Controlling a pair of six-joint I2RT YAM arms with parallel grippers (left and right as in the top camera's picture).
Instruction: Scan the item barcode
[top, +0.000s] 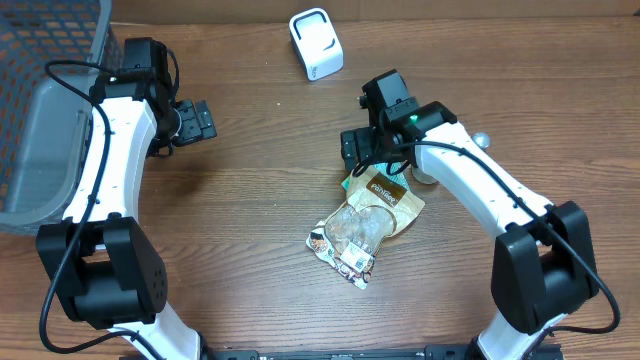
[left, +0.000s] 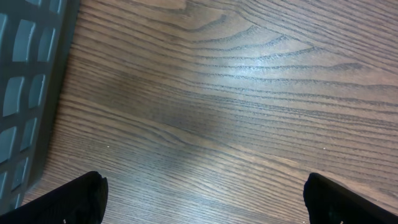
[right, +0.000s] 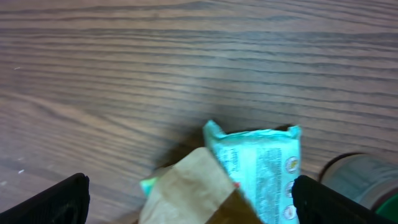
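A pile of items lies right of the table's middle: a brown paper snack bag with a clear window (top: 368, 215) over a green packet (top: 349, 183). The white scanner (top: 315, 43) stands at the back. My right gripper (top: 353, 150) hovers open just behind the pile. In the right wrist view the green packet (right: 256, 163) and the brown bag (right: 186, 193) lie between its spread fingertips (right: 193, 205), and neither is gripped. My left gripper (top: 203, 120) is open at the left over bare wood (left: 202, 202), holding nothing.
A grey plastic basket (top: 40, 140) stands at the left edge, and its wall (left: 25, 81) is close beside my left gripper. A round can (top: 424, 176) (right: 360, 177) stands just right of the pile, under my right arm.
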